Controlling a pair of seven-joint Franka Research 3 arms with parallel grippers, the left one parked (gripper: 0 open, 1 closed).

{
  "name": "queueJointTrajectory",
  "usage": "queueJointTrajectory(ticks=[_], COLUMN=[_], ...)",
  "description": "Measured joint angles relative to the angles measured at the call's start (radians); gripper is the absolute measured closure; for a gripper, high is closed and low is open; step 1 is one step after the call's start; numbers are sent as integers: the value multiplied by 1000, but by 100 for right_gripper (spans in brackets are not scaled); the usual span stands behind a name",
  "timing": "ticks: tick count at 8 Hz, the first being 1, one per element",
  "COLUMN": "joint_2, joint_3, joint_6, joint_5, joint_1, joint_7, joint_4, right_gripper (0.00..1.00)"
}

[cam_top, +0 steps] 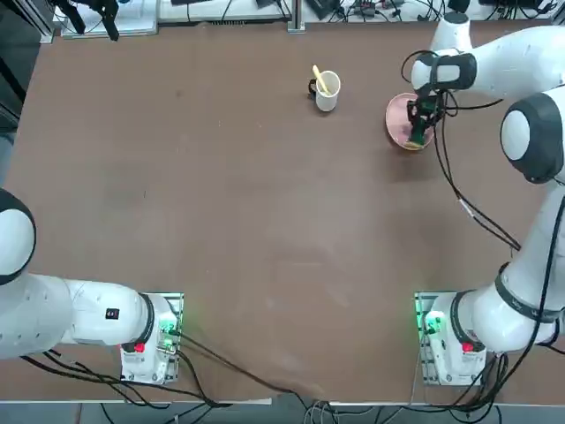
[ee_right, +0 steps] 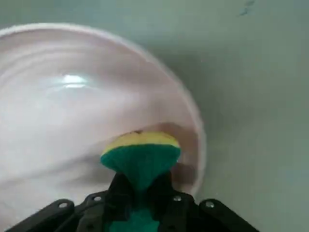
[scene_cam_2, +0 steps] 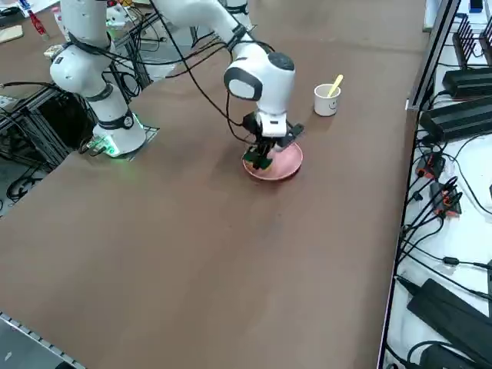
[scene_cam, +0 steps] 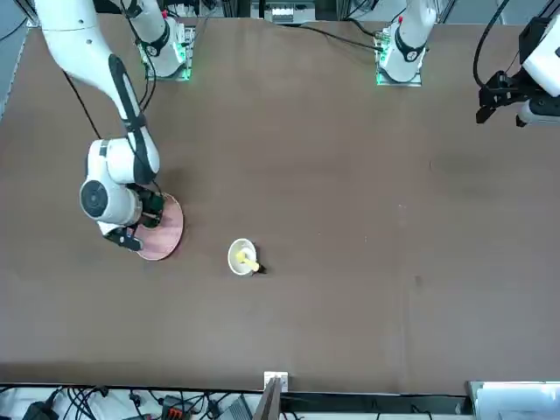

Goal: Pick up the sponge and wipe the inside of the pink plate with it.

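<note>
The pink plate [cam_top: 396, 115] lies at the far right of the table, also seen in the front view [scene_cam: 166, 236], the side view [scene_cam_2: 283, 163] and close up at the wrist [ee_right: 72, 106]. My right gripper [cam_top: 417, 131] is down inside the plate, shut on the sponge [ee_right: 140, 154]. The sponge's green layer is pinched between the fingers and its yellow base presses on the plate's inner surface near the rim. In the side view the sponge [scene_cam_2: 257, 161] shows green at the plate's near edge under the gripper [scene_cam_2: 261, 157].
A white mug [cam_top: 327, 91] with a yellow stick stands left of the plate, about a plate's width away; it also shows in the front view [scene_cam: 242, 256] and side view [scene_cam_2: 327, 98]. Cables trail from the right arm over the table.
</note>
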Motion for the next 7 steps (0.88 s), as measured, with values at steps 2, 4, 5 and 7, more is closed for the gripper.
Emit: queueJointTrajectory(ticks=[2, 4, 5, 7], joint_2=[5, 30, 43, 43], joint_3=[-12, -13, -14, -14], joint_6=[10, 23, 24, -26], joint_5=[14, 14, 14, 14], joint_1=[-9, -7, -7, -7], joint_7=[-41, -41, -41, -43], joint_4=[9, 54, 86, 133], right_gripper=[79, 79, 79, 80])
